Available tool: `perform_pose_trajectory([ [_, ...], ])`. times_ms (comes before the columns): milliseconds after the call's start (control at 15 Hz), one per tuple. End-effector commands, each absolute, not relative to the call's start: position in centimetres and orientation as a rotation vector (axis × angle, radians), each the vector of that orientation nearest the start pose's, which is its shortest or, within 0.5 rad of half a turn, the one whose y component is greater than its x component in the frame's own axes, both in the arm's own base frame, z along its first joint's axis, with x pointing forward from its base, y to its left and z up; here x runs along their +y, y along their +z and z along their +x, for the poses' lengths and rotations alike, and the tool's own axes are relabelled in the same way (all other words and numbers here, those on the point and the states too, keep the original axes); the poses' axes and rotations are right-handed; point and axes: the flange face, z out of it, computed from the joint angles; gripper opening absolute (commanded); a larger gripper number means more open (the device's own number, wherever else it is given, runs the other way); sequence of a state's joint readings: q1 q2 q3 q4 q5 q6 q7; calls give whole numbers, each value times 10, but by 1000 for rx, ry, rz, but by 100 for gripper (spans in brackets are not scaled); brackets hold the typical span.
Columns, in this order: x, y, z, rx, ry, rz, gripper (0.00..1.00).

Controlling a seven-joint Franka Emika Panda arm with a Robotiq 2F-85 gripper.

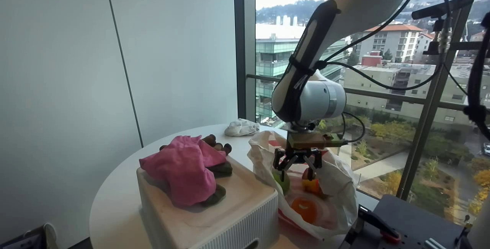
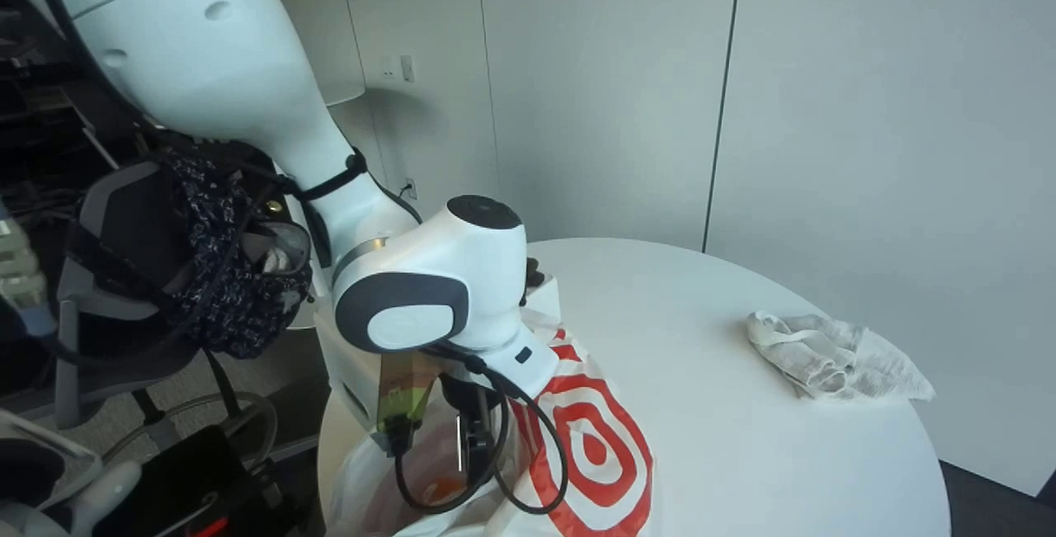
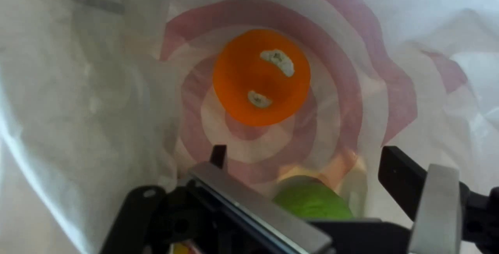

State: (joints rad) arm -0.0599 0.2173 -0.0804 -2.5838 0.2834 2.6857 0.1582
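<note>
My gripper (image 1: 297, 175) is open, pointing down over the mouth of a white plastic bag (image 1: 264, 153) with red rings. Nothing is between its fingers. In the wrist view, the fingertips (image 3: 306, 161) stand apart on both sides of a green fruit (image 3: 314, 201), partly hidden by the gripper. An orange fruit (image 3: 261, 76) with two white shiny patches lies on the bag's red rings beyond the fingertips. A red and yellow fruit (image 1: 311, 186) shows in an exterior view beside a fingertip; whether they touch, I cannot tell. The bag also shows here (image 2: 598, 459), below the arm.
A white box (image 1: 245, 199) stands beside the bag on the round white table (image 1: 118, 199). On it, a pink cloth (image 1: 183, 168) lies over dark green and brown objects (image 1: 220, 168). A crumpled white cloth (image 2: 833, 355) lies near the table edge. A window (image 1: 367, 88) is behind the arm.
</note>
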Motion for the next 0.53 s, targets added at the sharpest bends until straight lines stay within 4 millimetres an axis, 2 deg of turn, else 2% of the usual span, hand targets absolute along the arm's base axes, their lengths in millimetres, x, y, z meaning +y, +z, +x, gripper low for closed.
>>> perform_pose_trajectory([
  [0, -70, 148, 458, 919, -11, -2944, 100],
  [200, -64, 129, 480, 959, -160, -2979, 100],
  [467, -55, 106, 497, 973, -199, -3018, 100],
])
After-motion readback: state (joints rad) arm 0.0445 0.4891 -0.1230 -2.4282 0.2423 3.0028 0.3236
